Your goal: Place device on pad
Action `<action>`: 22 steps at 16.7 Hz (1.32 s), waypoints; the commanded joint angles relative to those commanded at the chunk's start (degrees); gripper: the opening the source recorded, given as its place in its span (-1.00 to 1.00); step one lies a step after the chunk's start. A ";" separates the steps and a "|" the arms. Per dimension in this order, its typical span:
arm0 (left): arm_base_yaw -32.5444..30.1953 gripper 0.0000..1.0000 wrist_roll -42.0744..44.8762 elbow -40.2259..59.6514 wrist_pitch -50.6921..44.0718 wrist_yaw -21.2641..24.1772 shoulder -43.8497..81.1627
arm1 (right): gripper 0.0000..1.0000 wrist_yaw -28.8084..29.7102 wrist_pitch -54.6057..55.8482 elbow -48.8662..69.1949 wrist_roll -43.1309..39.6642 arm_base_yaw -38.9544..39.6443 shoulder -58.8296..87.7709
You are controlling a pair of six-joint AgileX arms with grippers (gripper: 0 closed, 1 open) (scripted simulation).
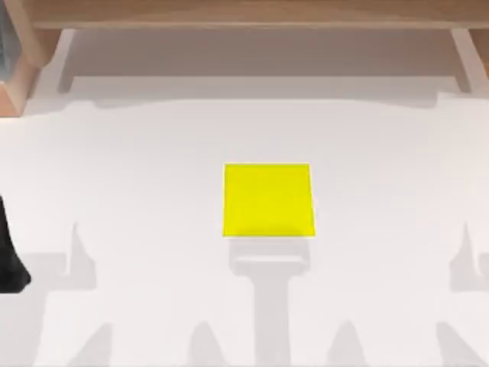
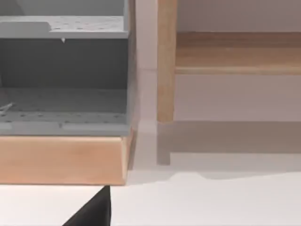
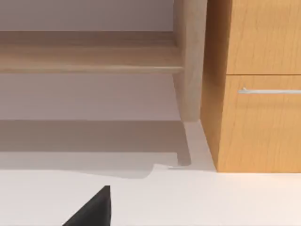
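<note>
Pad (image 1: 268, 200) and arms are well apart. Our left arm (image 1: 9, 260) sits as a dark shape at the table's left edge in the top view. Each wrist view catches a black wedge of its own gripper, the left gripper (image 2: 91, 211) and the right gripper (image 3: 91, 211), low over the white table (image 1: 137, 168). Whether either is spread or pressed together we cannot tell. Beyond, the left wrist view faces a grey shelf unit (image 2: 63, 75), the right wrist view a wooden cabinet (image 3: 258, 122). The top view has the yellow pad flat near the table's middle

Top view straight down on white table (image 1: 153, 153); both wrist views low, facing wooden back rail (image 2: 235, 52).
</note>
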 joint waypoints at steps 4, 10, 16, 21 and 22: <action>-0.31 1.00 0.21 1.70 -1.51 0.07 1.65 | 1.00 0.00 0.00 0.00 0.00 0.00 0.00; -2.77 1.00 2.17 20.99 -16.31 0.83 20.55 | 1.00 0.00 0.00 0.00 0.00 0.00 0.00; -2.93 1.00 4.82 54.94 -39.11 1.65 57.37 | 1.00 0.00 0.00 0.00 0.00 0.00 0.00; 0.93 1.00 6.66 79.18 -56.67 1.76 87.81 | 1.00 0.00 0.00 0.00 0.00 0.00 0.00; 2.09 1.00 6.96 83.06 -59.50 1.70 92.90 | 1.00 0.00 0.00 0.00 0.00 0.00 0.00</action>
